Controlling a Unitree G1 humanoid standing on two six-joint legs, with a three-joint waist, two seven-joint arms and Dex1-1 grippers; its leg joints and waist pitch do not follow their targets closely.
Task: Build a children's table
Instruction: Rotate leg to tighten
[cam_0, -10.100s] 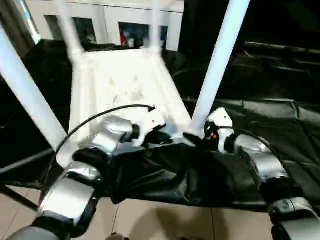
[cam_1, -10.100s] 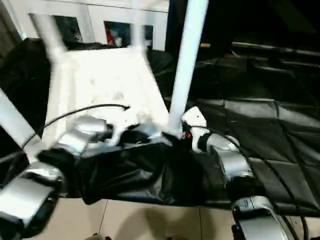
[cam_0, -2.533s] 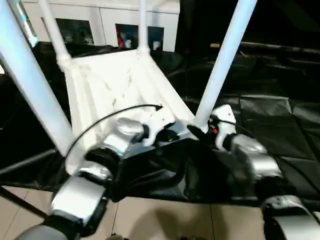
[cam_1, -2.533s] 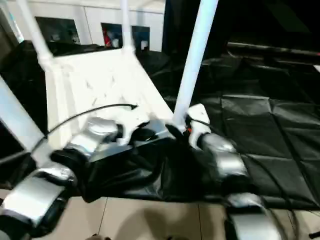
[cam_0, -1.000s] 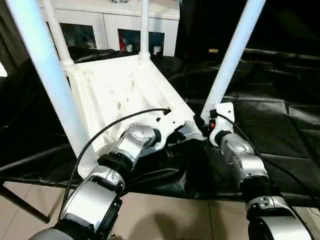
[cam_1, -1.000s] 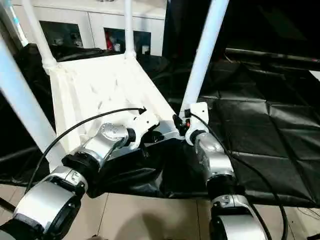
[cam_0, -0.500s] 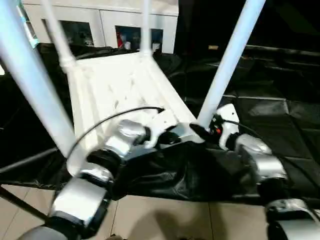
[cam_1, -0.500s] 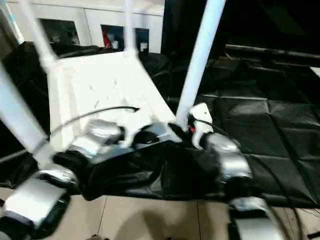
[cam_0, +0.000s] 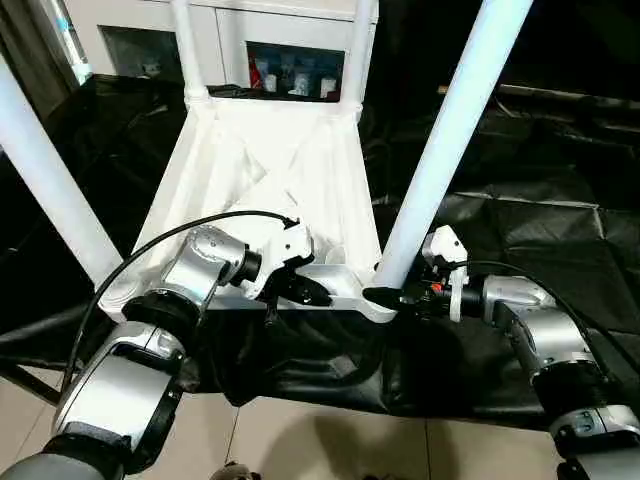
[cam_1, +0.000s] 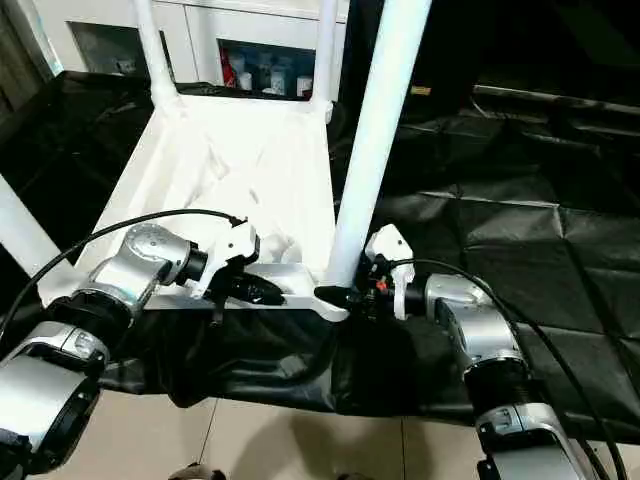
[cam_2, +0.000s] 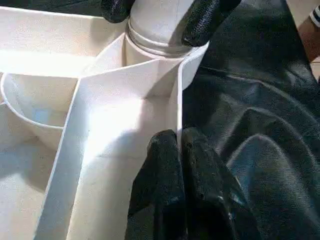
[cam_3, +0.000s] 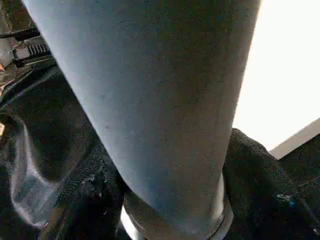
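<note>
My right tool (cam_0: 385, 295) clamps leg (cam_0: 440, 150) base; left tool (cam_0: 305, 292) pinched shut on tabletop (cam_0: 270, 170) rim — light, stiff, slippery plastic; grip near sockets.

Head views are sharp to you, no motion smear. Light falls from above: the tabletop (cam_0: 270, 190) is the brightest patch, nearly washed out along its ribs. Around the tabletop, the black cover (cam_0: 520, 230) swallows detail; you get only soft sheen on its creases to the right of the tabletop. Beyond the tabletop, the cabinet (cam_0: 290, 60) glass reads dark with faint reflections. Below the tabletop's near edge, the floor (cam_0: 320, 440) carries a soft shadow. Leg (cam_0: 450, 130) nearest the right arm bows slightly, lens curvature. In the right wrist view that leg (cam_3: 160, 115) is too close, dull grey, shaded, soft; a blown-out white patch beside it.
</note>
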